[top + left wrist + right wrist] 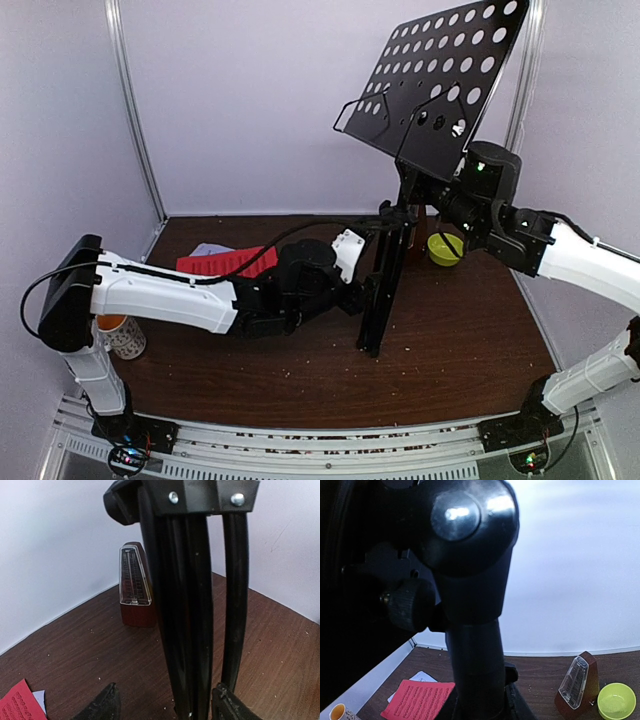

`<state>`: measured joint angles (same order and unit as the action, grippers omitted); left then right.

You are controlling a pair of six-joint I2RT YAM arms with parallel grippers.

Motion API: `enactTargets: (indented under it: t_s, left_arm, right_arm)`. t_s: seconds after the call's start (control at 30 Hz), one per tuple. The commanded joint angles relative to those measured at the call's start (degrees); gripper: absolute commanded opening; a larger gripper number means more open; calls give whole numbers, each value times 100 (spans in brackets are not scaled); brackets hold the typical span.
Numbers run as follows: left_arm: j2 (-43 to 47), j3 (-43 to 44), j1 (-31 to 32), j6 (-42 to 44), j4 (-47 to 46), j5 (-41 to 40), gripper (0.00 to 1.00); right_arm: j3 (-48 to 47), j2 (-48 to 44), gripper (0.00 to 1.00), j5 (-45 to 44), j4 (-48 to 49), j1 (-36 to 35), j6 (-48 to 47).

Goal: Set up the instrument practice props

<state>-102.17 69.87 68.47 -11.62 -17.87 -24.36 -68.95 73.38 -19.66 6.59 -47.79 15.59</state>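
The black perforated music stand is upright, its tripod legs folded together with the foot on the table. My right gripper is shut on the stand's pole just under the desk joint. My left gripper is partly open around the folded legs, partway up; its fingers stand to either side. The red sheet lies on the white sheet at the left, and both show in the right wrist view. The brown metronome stands behind the stand.
A yellow-green bowl sits at the back right next to the metronome. A patterned mug stands at the near left beside my left arm. White walls close the back and sides.
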Motion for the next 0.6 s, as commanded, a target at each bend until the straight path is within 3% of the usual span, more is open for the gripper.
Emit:
enactTargets:
  t_s: [0.0,0.57]
  left_arm:
    - [-281,425,9,-255,-113,-479,64]
    - [-996,1360,9,-493,855,-1856,54]
  right_arm:
    - [-319,-504,0,-528,1391,-122,282]
    - [-406,-615,0,-1113,1034,-451,604]
